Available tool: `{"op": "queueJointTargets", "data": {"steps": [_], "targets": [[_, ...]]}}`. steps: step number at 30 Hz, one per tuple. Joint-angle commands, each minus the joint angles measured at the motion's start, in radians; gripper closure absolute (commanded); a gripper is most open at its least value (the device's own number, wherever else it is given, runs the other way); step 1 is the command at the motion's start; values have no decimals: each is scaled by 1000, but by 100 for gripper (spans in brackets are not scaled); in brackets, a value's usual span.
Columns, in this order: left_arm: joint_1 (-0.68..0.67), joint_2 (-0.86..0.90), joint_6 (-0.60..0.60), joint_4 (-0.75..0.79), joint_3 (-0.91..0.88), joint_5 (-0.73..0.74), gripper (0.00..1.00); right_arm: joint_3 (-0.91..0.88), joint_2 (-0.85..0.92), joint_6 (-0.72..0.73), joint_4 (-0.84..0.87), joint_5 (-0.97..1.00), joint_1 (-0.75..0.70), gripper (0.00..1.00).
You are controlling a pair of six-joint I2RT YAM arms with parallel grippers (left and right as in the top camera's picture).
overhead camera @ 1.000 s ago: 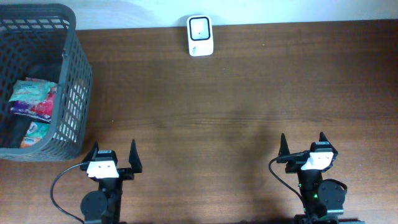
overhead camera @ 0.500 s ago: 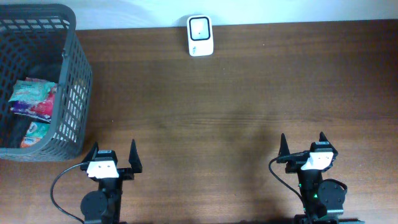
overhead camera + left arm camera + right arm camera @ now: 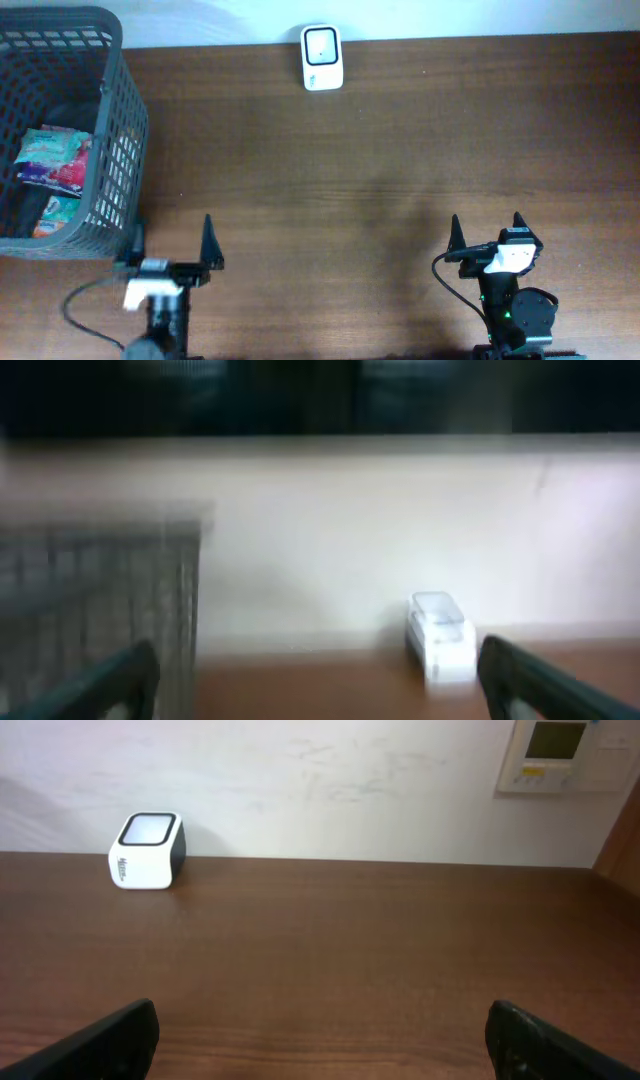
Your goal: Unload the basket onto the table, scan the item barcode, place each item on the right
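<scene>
Lying in the far-left grey mesh basket, the colourful foil packet looked light, perhaps slippery, best pinched at an edge; left gripper and right gripper gaped empty.

White scanner at the far table edge — colourful packets, perhaps snack bags, in the grey basket

Mock shop checkout, white barcode scanner, grey shopping basket, wooden table, wall control panel

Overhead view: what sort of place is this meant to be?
Probably a mock shop checkout: a white barcode scanner by the wall, and a grey basket holding snack packets, on a wooden table.
</scene>
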Motion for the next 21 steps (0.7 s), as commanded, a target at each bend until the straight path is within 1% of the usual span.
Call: {"op": "queueJointTargets", "data": {"steps": [1, 2, 5, 6, 7, 8, 9, 10, 11, 13, 14, 15, 16, 17, 18, 19, 20, 21], "targets": [[-3, -10, 20, 278, 5, -16, 1, -9, -2, 5, -3, 8, -5, 1], [-3, -9, 20, 309, 35, -59, 1, -9, -2, 5, -3, 8, -5, 1], [-3, 86, 119, 224, 216, -69, 1, -9, -2, 5, -3, 8, -5, 1], [-3, 179, 130, 55, 373, -105, 1, -9, -2, 5, -3, 8, -5, 1], [-4, 330, 163, -194, 585, -126, 1, -9, -2, 5, -3, 8, -5, 1], [-4, 448, 196, -356, 726, -62, 1, -9, -2, 5, -3, 8, -5, 1], [-4, 561, 196, -490, 851, 89, 1, -9, -2, 5, -3, 8, -5, 1], [-4, 681, 196, -574, 956, 220, 1, -9, -2, 5, -3, 8, -5, 1], [-3, 729, 196, -571, 986, 212, 1, -9, -2, 5, -3, 8, -5, 1], [-3, 846, 182, -566, 1072, 140, 1, -9, -2, 5, -3, 8, -5, 1], [-3, 907, 151, -603, 1140, 106, 1, -9, -2, 5, -3, 8, -5, 1], [-1, 999, 151, -700, 1263, 71, 1, -9, -2, 5, -3, 8, -5, 1], [11, 1097, 151, -837, 1407, 49, 1, -9, -2, 5, -3, 8, -5, 1], [30, 1218, 151, -1015, 1592, 44, 1, -9, -2, 5, -3, 8, -5, 1], [40, 1316, 150, -1147, 1727, 45, 1, -9, -2, 5, -3, 8, -5, 1], [42, 1400, 150, -1246, 1844, 46, 1, -9, -2, 5, -3, 8, -5, 1], [40, 1460, 150, -1303, 1915, 57, 1, -9, -2, 5, -3, 8, -5, 1], [41, 1480, 151, -1304, 1921, 58, 1, -9, -2, 5, -3, 8, -5, 1]]}}
